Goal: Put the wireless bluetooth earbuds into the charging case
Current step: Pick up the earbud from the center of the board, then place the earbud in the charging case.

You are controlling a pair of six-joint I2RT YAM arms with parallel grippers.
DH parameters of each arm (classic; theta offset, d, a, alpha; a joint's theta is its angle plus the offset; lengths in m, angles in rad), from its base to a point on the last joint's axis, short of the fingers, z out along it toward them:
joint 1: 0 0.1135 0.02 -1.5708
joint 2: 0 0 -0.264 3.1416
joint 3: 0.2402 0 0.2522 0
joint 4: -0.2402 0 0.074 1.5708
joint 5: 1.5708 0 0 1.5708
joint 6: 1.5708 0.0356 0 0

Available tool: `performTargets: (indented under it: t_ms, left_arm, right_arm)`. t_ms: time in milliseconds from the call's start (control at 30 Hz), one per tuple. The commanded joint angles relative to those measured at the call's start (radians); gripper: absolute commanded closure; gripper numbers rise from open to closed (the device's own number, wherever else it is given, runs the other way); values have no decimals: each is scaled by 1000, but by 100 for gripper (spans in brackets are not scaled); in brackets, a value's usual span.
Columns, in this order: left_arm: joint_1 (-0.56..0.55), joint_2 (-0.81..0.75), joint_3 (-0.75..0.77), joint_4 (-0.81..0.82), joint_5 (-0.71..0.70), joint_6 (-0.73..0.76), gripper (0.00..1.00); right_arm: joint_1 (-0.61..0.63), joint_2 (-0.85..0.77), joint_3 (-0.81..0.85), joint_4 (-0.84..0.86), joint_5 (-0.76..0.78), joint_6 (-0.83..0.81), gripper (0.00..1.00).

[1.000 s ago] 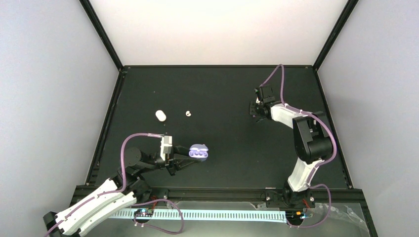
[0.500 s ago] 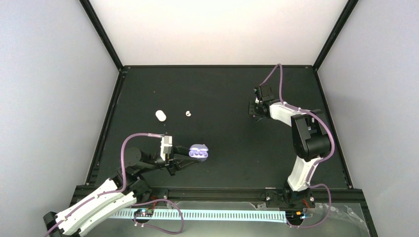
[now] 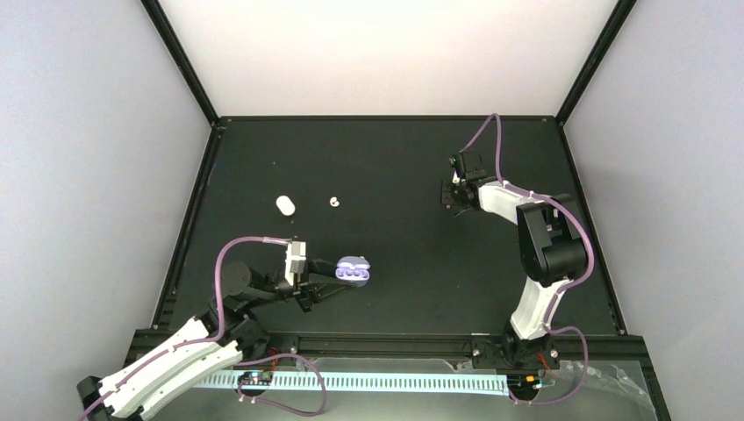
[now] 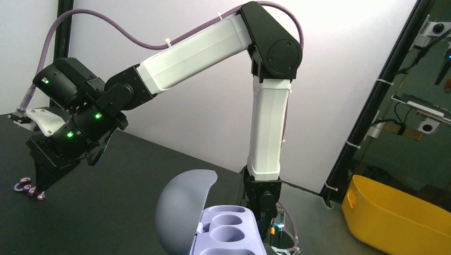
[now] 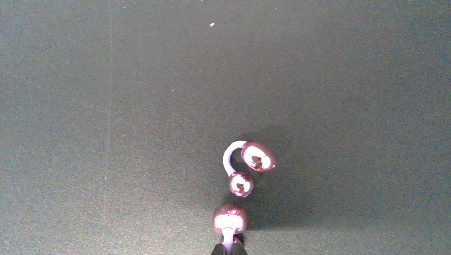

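We find the left gripper (image 3: 340,277) with its fingers clamped on the case (image 3: 354,271), which it holds close to the near edge of the bench (image 3: 395,254), left of centre. The case is lilac and stands open. In the left wrist view its lid (image 4: 183,212) is swung back to the left of the tray (image 4: 228,236), and rounded wells show in the tray. We cannot tell from any view whether the case rests on the bench or is held just clear of it.

The right gripper (image 5: 227,248) points down at the right half of the bench, between the middle and the far edge. Its fingers are together, pinched on the band of one lilac bud (image 5: 230,218), whose round end shows just beyond the fingertips. A second lilac bud (image 5: 245,167) lies loose on the bench just beyond the first. It is curled like a hook, with a round bead at either end. The two are close, with a narrow gap between them. Both are well apart from the case.

A white bud (image 3: 334,201) lies on the left half of the bench, about midway between the near and far edges. A white capsule (image 3: 285,205) lies to its left, nearer the left edge and apart from it.
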Motion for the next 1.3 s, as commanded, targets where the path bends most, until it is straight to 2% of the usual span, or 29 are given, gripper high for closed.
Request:
performTargets:
  t_ms: [0, 133, 333, 467, 600, 700, 800, 967, 1133, 1267]
  left_arm:
    - [-4, -12, -2, 17, -4, 1, 98]
    - [-5, -22, -2, 14, -4, -3, 98]
    - [-4, -27, -1, 24, -11, -10, 99]
    - [-4, -13, 6, 27, -1, -15, 98]
    - [-5, 1, 7, 37, -2, -17, 99]
    - [-5, 29, 5, 63, -4, -21, 98]
    - [-5, 74, 6, 102, 9, -22, 98]
    - [-5, 157, 31, 154, 54, -3, 98]
    - [-6, 193, 48, 164, 81, 22, 98]
    - [-6, 199, 50, 165, 111, 42, 98]
  right_arm:
    - [-5, -17, -8, 30, -19, -13, 99]
    - [-3, -111, -66, 72, -29, 12, 99]
    - [38, -452, -148, 59, -124, 107, 99]
    - [91, -696, -144, -56, -237, 76, 99]
    - [118, -880, -70, -251, -436, 23, 99]
    - [233, -958, 21, -434, -472, -33, 99]
    - [402, -988, 121, -591, -410, -74, 99]
    - [645, -947, 270, -773, -331, -114, 99]
    - [831, -881, 365, -873, -219, -142, 99]
    - [955, -816, 403, -885, -155, -152, 99]
